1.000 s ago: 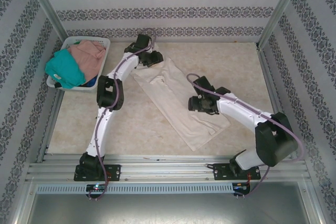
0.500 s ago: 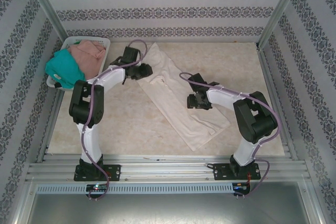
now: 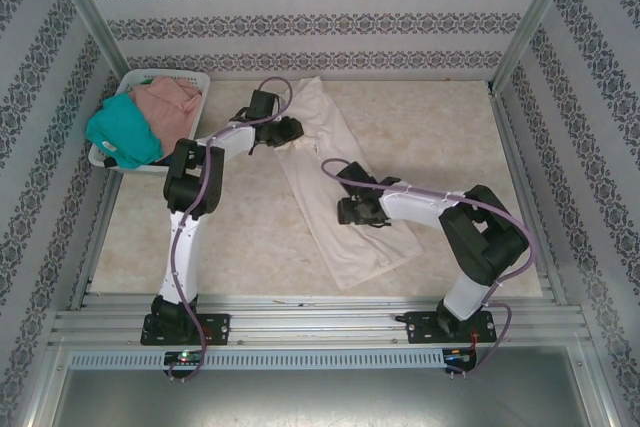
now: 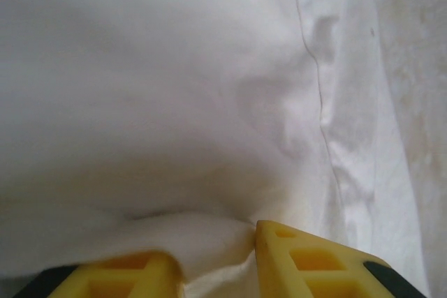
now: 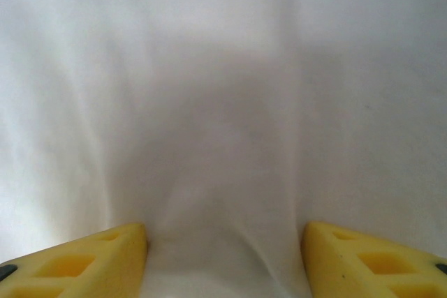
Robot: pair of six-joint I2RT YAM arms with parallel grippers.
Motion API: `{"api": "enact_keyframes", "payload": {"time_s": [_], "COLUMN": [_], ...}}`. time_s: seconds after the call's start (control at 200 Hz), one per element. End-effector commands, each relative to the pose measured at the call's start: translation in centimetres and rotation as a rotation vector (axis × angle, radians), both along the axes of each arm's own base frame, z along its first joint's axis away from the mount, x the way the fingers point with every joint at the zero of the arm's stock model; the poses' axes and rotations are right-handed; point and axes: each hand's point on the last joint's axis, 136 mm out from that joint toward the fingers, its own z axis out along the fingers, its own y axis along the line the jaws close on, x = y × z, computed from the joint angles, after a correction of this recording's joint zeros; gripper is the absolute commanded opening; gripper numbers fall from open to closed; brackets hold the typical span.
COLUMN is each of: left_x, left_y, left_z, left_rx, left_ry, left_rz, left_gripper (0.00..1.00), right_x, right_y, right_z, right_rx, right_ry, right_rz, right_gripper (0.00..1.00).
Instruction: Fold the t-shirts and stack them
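The cream t-shirt point(image 3: 318, 162) lies as a long narrow strip slanting from the back middle of the table toward the front right. My left gripper point(image 3: 292, 130) sits at its upper left edge. In the left wrist view, that gripper point(image 4: 216, 242) is shut on a bunched fold of the cream t-shirt point(image 4: 209, 102). My right gripper point(image 3: 343, 211) rests on the strip's middle. In the right wrist view, its yellow fingers point(image 5: 105, 256) stand wide apart, open, with the smooth cream t-shirt point(image 5: 223, 102) lying flat between them. The teal t-shirt point(image 3: 122, 132) and the pink t-shirt point(image 3: 170, 107) lie heaped in the basket.
The white lattice basket point(image 3: 195, 77) stands at the back left corner. Metal frame posts and patterned walls ring the beige table point(image 3: 450, 137). Bare tabletop lies to the right of the shirt and at the front left.
The right gripper has moved left, and the cream shirt has shifted left with it and drawn into a narrower strip. The left arm's elbow has folded back.
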Motion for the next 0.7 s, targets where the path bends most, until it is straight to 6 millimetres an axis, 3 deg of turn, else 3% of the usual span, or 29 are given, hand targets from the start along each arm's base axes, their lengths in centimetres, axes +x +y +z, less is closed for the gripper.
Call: {"api": "enact_keyframes", "payload": {"time_s": [0.0, 0.11, 0.185, 0.255, 0.38, 0.45, 0.694], "left_x": [-0.6, 1.3, 2.2, 2.4, 1.6, 0.6, -4.8], "left_y": [-0.5, -2.2, -3.6, -4.0, -3.0, -2.1, 0.7], "left_z": [-5.1, -4.0, -2.3, -0.1, 4.3, 6.1, 9.6], "left_rx": [-0.008, -0.041, -0.066, -0.051, 0.007, 0.041, 0.031], "left_ry": [0.126, 0.1, 0.088, 0.072, 0.031, 0.018, -0.019], "left_rz": [-0.027, -0.077, -0.128, -0.158, -0.168, -0.161, -0.124], "left_gripper": [0.32, 0.32, 0.32, 0.33, 0.38, 0.4, 0.4], "right_x": [-7.4, -8.9, -8.6, -8.0, -6.9, -6.2, -4.8], "right_y": [1.9, 5.3, 7.8, 8.7, 7.1, 5.5, 1.5], "right_z": [-3.2, -2.5, -1.0, 0.8, 4.1, 4.6, 0.5], "right_rx": [-0.013, 0.04, 0.082, 0.095, 0.087, 0.084, 0.045], "right_ry": [0.226, 0.206, 0.184, 0.15, 0.066, 0.016, 0.092], "right_rz": [0.044, 0.061, 0.093, 0.114, 0.107, 0.09, 0.039], "right_gripper": [0.62, 0.62, 0.62, 0.62, 0.63, 0.64, 0.6]}}
